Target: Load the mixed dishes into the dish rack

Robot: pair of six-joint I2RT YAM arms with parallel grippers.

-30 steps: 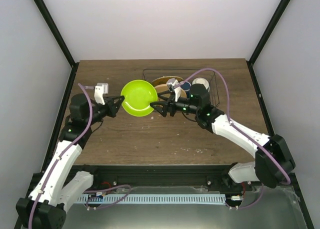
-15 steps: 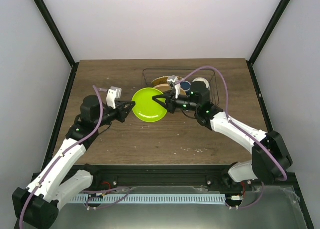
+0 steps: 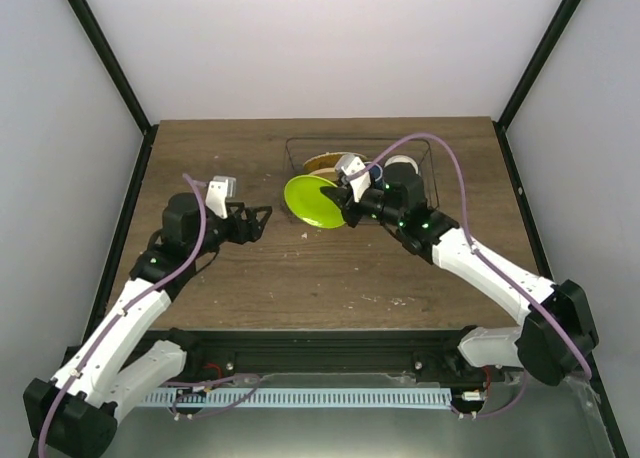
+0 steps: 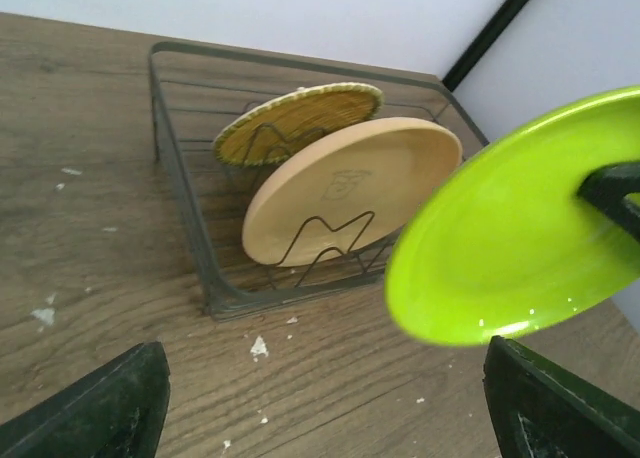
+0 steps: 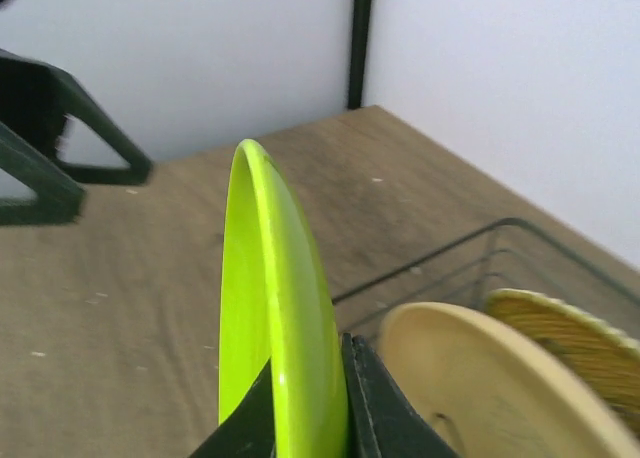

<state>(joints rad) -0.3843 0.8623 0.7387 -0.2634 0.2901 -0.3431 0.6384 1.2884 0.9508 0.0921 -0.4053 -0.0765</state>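
Plate loading at dish rack (image 4: 212,300).
Right gripper (image 3: 342,198) pinched yellow-green plate (image 3: 313,200) rim; left gripper (image 3: 262,218) gaped empty. Upright entry into a free slot seemed wisest.

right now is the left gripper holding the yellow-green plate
No, the left gripper stands open and apart from the yellow-green plate, whose rim is pinched by the right gripper.

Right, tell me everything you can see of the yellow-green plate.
The yellow-green plate is round, plain and glossy, with a shallow raised rim; it looks like plastic. It is off the table, standing nearly on edge, its rim pinched by the right gripper. It hangs at the dish rack's near left corner; nothing else visibly touches it.
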